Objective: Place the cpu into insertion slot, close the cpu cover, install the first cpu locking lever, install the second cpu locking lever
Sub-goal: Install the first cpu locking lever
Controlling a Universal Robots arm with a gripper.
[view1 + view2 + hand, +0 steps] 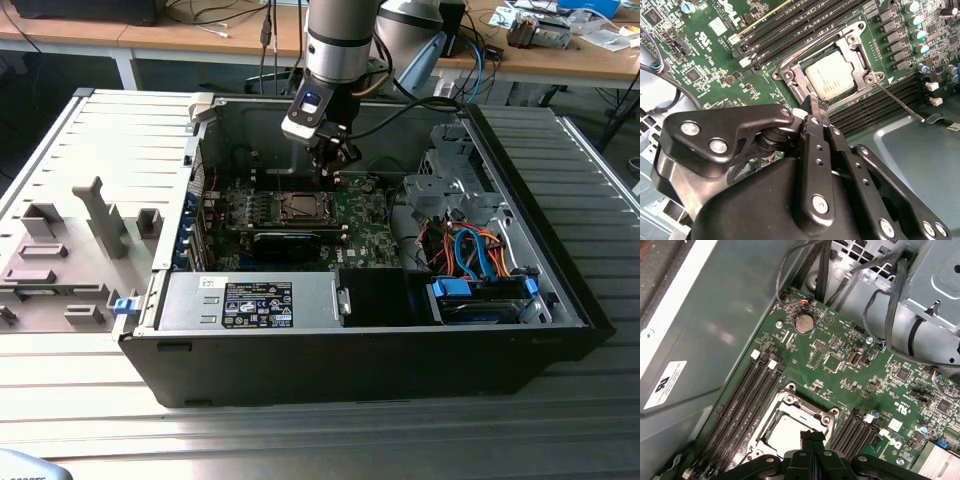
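Already the cpu (832, 75) lies seated beneath the lowered cpu cover (856, 50); one locking lever (900, 102) seemingly sticks out unlatched. The gripper (816, 107), jaws together, hovers at the socket's edge.

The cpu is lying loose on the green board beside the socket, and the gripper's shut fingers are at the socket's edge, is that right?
Not quite. The second wrist view shows the cpu seated inside the insertion slot, not loose beside it. The gripper, fingers shut, is at the socket's edge, as you said.
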